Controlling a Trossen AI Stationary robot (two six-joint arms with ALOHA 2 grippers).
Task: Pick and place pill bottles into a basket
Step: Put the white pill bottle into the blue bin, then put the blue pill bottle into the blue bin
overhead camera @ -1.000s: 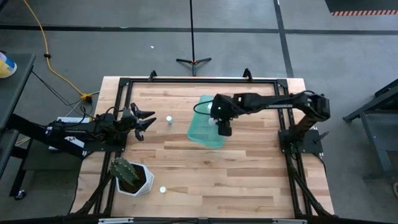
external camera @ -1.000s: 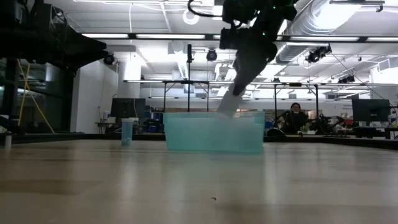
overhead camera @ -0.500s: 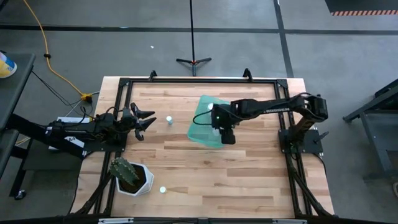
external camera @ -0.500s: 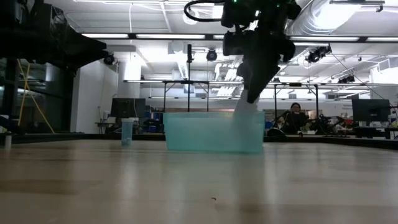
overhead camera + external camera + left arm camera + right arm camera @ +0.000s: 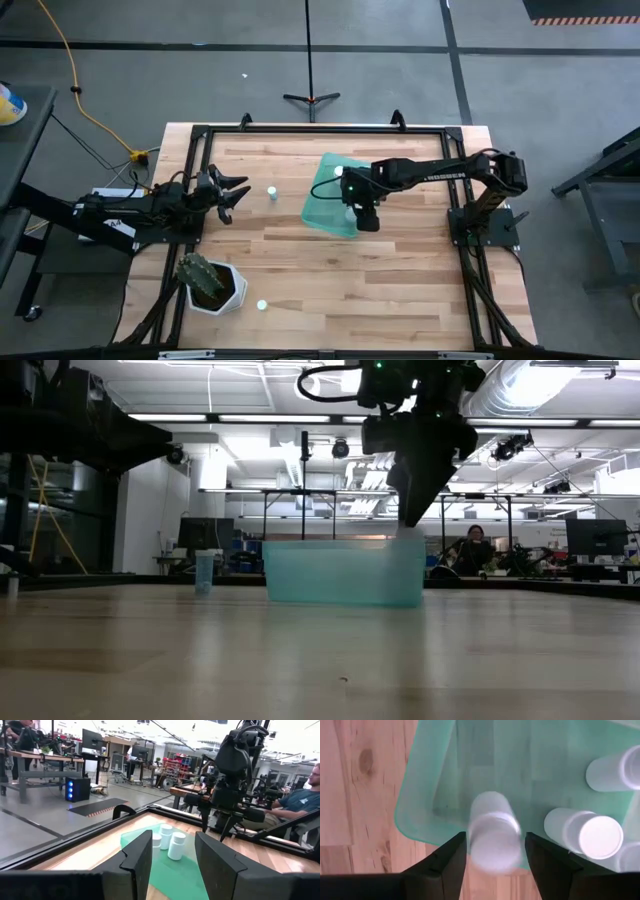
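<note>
The teal basket point(image 5: 325, 205) lies mid-table, its base on the wood, with several white pill bottles point(image 5: 590, 832) standing in it. My right gripper point(image 5: 362, 218) hovers open over the basket's near right corner. A blurred white bottle point(image 5: 492, 832) is just below and between its fingers, with a narrow gap on each side, above the basket floor point(image 5: 435, 795). My left gripper point(image 5: 235, 195) waits open at the table's left. One bottle point(image 5: 271, 193) stands on the table just to its right. Another bottle point(image 5: 261, 305) stands near the front edge.
A white hexagonal pot with a cactus point(image 5: 212, 285) stands at the near left corner, beside the front bottle. A black frame point(image 5: 320, 128) runs round the table's edges. Bare wood lies between the basket and the near edge. People sit at desks in the room behind.
My right gripper has gone a little toward the table's near right over the basket and turned more upright. The bottle that hung tilted below its fingers has sunk to the basket's rim.
</note>
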